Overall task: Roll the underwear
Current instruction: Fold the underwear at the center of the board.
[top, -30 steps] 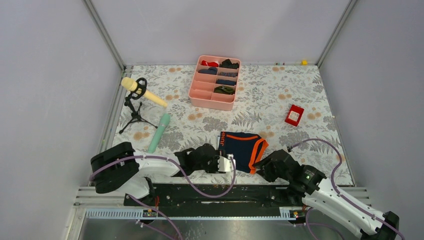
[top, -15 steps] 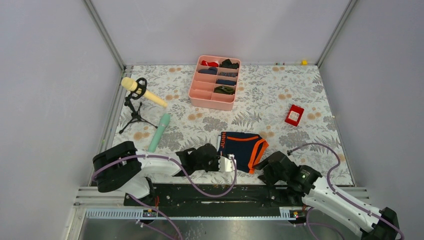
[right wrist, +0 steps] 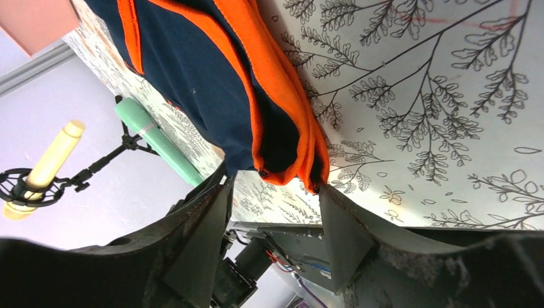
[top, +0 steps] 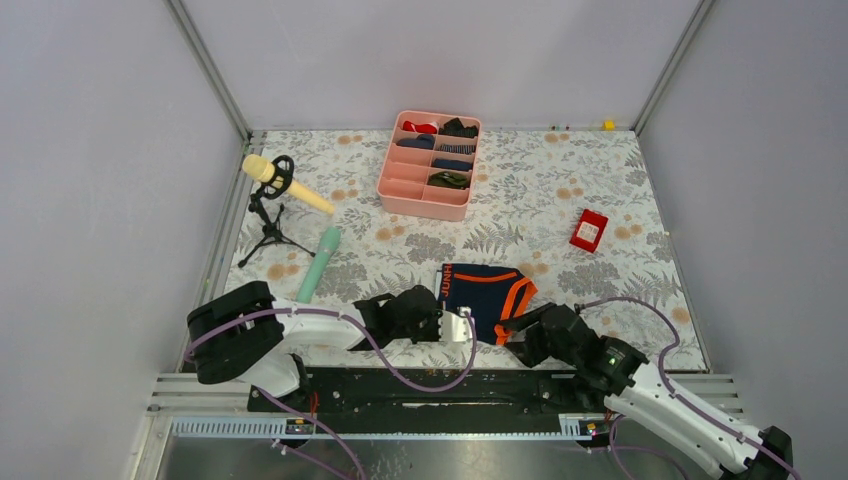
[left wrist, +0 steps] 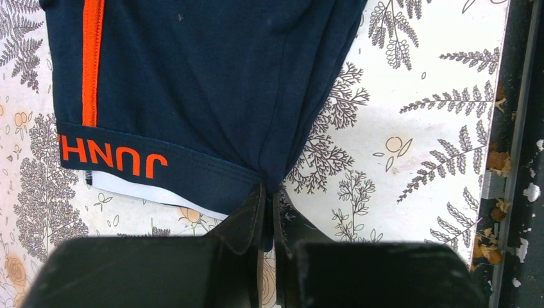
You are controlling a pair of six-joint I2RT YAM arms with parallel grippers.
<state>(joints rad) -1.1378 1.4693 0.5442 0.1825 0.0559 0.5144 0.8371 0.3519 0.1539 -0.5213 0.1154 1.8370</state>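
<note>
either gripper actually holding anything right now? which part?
Left gripper is shut on the underwear, pinching a corner of its lettered waistband. Right gripper is open around the orange edge, gripping nothing.

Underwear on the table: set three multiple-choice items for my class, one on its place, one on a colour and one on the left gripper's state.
1. Where does the underwear lie? A in the pink tray; B on the microphone stand; C on the table, near the arms.
2. What colour is its waistband lettering? A orange; B white; C green.
3. How is the left gripper? A open above the cloth; B shut on the underwear's corner; C out of view.
Answers: C, it lies on the patterned surface; A, the left wrist view shows orange letters; B, it pinches the navy fabric.
</note>
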